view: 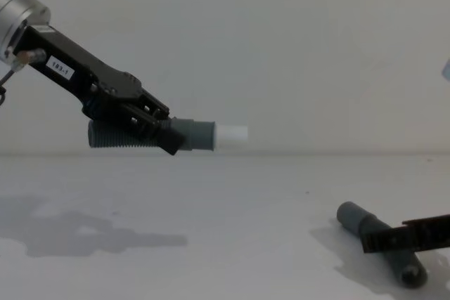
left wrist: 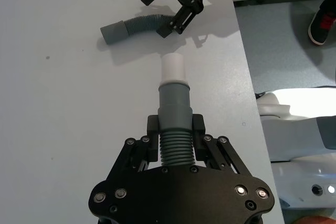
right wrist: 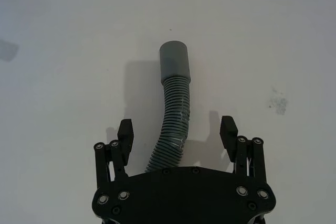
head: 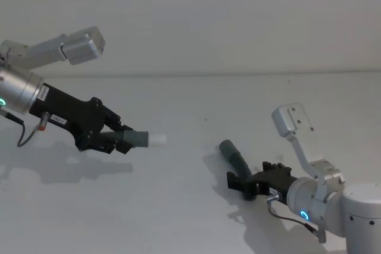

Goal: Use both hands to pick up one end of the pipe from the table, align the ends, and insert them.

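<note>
Ribbed hose piece [right wrist: 176, 108] lies on the bench [head: 178, 206] between the spread fingers [right wrist: 125, 132] of the right gripper [right wrist: 177, 132], long axis along the gripper's reach, plain cuff [right wrist: 174, 61] pointing away. Left gripper [head: 122, 138] pinches the white-tipped hose piece [head: 143, 139] aloft, well apart.

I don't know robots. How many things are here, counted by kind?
Hose pieces: 2, the white-tipped hose in the left gripper and the plain hose lying on the table.
Grippers: 2, left gripper shut, right gripper open around the plain hose.
Table: 1.
Total: 5.
</note>
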